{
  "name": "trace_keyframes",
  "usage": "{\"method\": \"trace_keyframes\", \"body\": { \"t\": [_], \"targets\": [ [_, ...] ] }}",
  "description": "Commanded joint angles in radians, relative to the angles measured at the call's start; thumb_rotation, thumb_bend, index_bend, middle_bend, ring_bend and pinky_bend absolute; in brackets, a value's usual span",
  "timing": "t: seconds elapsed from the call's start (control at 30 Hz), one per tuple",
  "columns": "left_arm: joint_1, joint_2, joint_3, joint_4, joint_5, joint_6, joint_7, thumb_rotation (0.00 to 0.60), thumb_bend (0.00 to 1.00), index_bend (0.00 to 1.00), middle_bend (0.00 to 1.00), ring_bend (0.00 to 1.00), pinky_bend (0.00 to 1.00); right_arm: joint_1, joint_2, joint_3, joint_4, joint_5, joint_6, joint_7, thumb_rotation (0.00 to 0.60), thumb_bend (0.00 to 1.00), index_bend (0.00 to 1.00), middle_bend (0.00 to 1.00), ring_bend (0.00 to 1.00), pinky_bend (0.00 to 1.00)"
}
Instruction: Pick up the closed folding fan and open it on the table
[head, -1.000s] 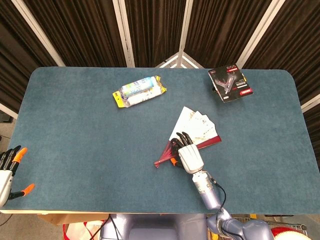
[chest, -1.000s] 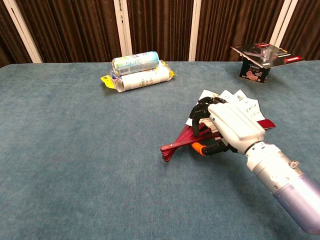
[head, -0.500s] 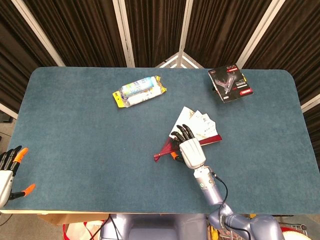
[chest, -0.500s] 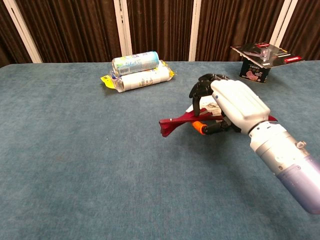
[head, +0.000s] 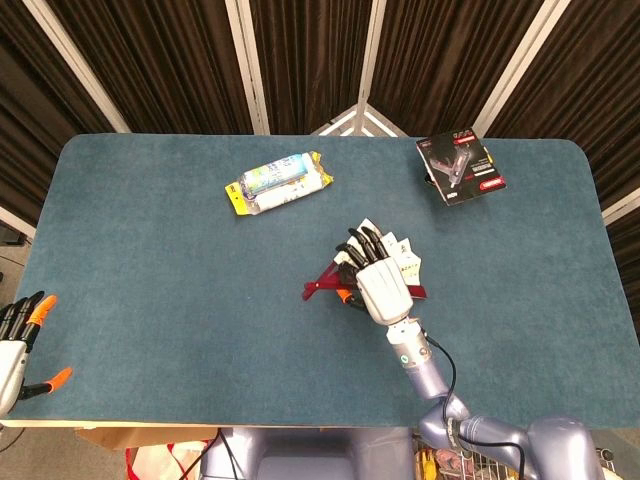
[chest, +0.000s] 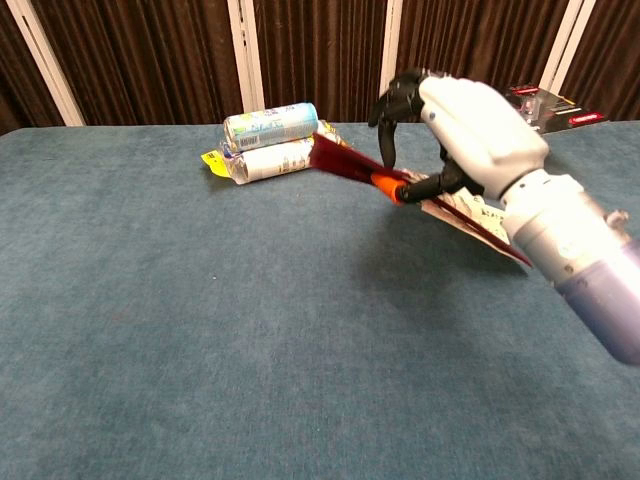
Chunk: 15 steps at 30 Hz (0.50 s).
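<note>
My right hand (head: 378, 281) (chest: 462, 130) grips the folding fan (head: 325, 286) (chest: 345, 165) and holds it up off the table. The fan has dark red ribs and a white printed leaf, partly spread; its red pivot end points left. The white leaf (head: 405, 262) shows beyond the fingers in the head view. My left hand (head: 18, 336) hovers over the table's left front edge, fingers apart, holding nothing; the chest view does not show it.
A pack of wrapped rolls with a yellow label (head: 279, 182) (chest: 275, 143) lies at the back left of centre. A black box with a black card on top (head: 461, 167) (chest: 528, 115) stands at the back right. The blue table (head: 150, 260) spans both views.
My right hand has lifted the fan from the table and carried it up and slightly away; the fan's pivot end now hangs in the air.
</note>
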Motion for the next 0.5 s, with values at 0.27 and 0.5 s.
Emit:
{"method": "trace_keyframes", "body": {
  "t": [0.27, 0.5],
  "targets": [
    [-0.020, 0.012, -0.031, -0.039, -0.023, -0.007, 0.011, 0.600, 0.00, 0.00, 0.00, 0.00, 0.00, 0.062, 0.089, 0.086, -0.146, 0.027, -0.043, -0.094, 0.600, 0.76, 0.81, 0.36, 0.15, 0.14],
    [-0.068, 0.039, -0.086, -0.100, -0.033, -0.021, 0.020, 0.600, 0.00, 0.00, 0.00, 0.00, 0.00, 0.095, 0.136, 0.133, -0.201, 0.045, -0.063, -0.130, 0.600, 0.76, 0.81, 0.36, 0.15, 0.14]
  ]
}}
